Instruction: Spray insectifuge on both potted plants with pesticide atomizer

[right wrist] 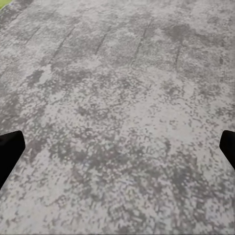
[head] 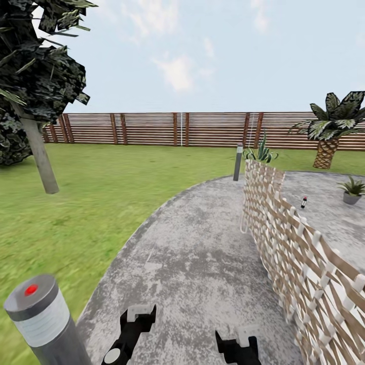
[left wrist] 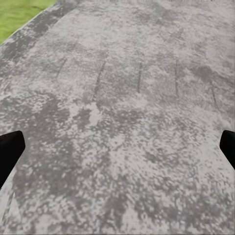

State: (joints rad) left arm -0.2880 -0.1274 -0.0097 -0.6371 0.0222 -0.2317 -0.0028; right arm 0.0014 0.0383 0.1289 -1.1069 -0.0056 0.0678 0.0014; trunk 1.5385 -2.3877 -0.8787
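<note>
Clearly the approach is in hand: the small dark-green pesticide atomizer stands on the grey paved patio at two o'clock, behind the woven wicker seat, beside one grey-potted plant. Both the left gripper and right gripper hang spread apart, holding nothing; next the robot must likely drive round the seat

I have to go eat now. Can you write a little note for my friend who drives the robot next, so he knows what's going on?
Left gripper: open, holding nothing, above the grey patio.
Right gripper: open, holding nothing too.
The pesticide atomizer stands on the patio far ahead to the right, behind the wicker seat.
One potted plant sits right of it; the second one I can't place.
Done: nothing picked up, nothing sprayed.
Left: drive round the seat, grab the atomizer, spray both plants fully.
</note>
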